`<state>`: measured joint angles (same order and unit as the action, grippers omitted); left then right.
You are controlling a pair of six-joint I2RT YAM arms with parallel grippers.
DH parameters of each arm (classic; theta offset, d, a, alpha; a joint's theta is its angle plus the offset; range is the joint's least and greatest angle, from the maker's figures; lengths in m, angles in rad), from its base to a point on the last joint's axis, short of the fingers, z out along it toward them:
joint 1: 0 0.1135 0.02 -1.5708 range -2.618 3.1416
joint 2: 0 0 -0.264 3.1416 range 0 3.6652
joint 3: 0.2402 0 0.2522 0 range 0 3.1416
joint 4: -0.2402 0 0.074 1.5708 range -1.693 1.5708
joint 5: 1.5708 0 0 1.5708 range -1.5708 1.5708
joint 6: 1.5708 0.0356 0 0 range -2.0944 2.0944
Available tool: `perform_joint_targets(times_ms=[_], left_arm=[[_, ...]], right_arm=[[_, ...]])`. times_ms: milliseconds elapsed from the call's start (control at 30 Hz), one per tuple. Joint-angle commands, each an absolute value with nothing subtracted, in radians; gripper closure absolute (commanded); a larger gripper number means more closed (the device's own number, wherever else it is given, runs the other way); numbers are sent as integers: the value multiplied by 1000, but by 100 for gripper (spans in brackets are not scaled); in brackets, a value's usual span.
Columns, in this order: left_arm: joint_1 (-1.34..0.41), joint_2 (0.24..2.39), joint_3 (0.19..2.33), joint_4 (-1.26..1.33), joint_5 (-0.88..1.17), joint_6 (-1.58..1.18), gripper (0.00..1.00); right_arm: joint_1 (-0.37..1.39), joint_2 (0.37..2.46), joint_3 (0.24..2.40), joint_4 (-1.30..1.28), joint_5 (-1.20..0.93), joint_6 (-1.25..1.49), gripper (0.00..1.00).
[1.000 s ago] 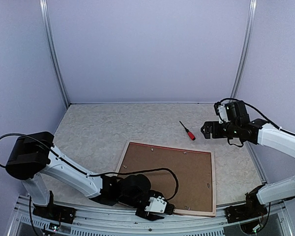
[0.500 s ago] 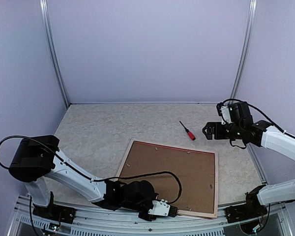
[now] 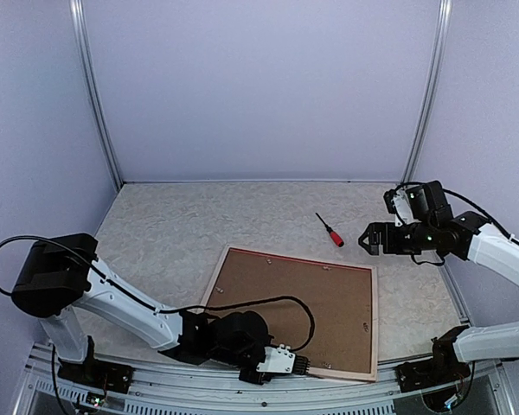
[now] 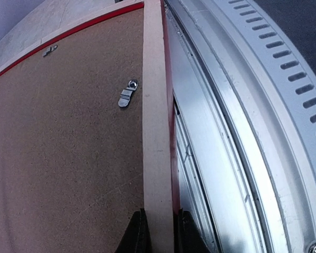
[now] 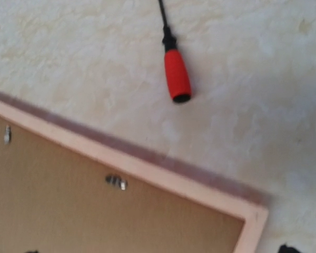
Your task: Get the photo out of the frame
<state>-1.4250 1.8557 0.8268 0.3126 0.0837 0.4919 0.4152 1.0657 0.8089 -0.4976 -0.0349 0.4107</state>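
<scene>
Frame (image 4: 157,132) face down, photo hidden, left pincer (image 4: 160,229) clamping its near rail, right pincer (image 3: 368,238) spread wide.

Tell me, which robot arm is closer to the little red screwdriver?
Right. The right gripper hangs just right of the screwdriver, above the table. The left gripper is far off at the near edge, its fingers pinching the frame by its rail.

Lab test booth (plain lavender walls (image 3: 259,86), aluminium posts (image 3: 95,95), mottled tabletop (image 3: 173,225))
</scene>
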Motion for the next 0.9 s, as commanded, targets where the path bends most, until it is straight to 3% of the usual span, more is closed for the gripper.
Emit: perform_joint_targets(times_ms=[0,267,533,867], left_arm=[[-1370,1769,779,389,59,459,100],[-1331,1718,695,488,14,446,100],[-1312,1650,635,546,5,440,100],[-1295,1529,570,607,38,440,100]], right_arm=[[410,1053,864,-588,-139,463,1],[396,1156,869,-664,-344,521,2],[321,1157,736,-563,-597,560,2],[311,1209,622,-420,-748,606,1]])
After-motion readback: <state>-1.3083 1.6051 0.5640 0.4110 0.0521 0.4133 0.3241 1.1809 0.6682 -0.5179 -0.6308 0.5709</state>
